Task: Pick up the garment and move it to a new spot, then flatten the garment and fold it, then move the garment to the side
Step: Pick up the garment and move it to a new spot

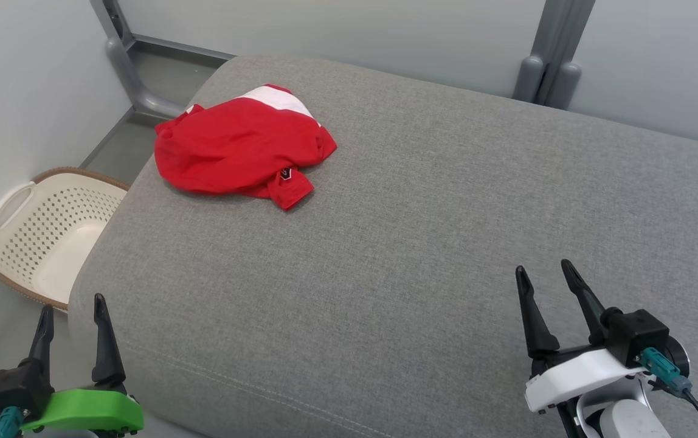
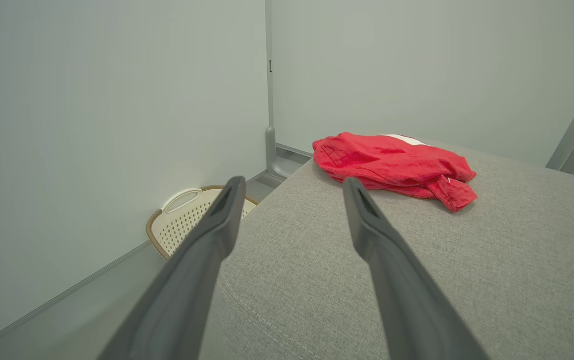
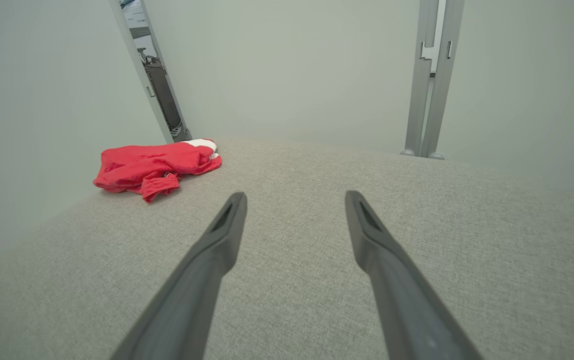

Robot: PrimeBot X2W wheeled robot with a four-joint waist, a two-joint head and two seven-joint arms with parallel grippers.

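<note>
While far from crumpled red-and-white cloth garment (image 1: 236, 146), reach over.
Lead with left gripper (image 1: 73, 302), spread and empty like right gripper (image 1: 542, 266); pinch high folds, not grey fabric cushion (image 1: 385, 243).

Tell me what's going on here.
Nothing is being handled yet. A crumpled red garment lies untouched at the far left of the grey cushion. The left tool and right tool are both open and empty, on the robot's side of the cushion and well short of the garment. A white basket sits on the floor left of the cushion.
</note>
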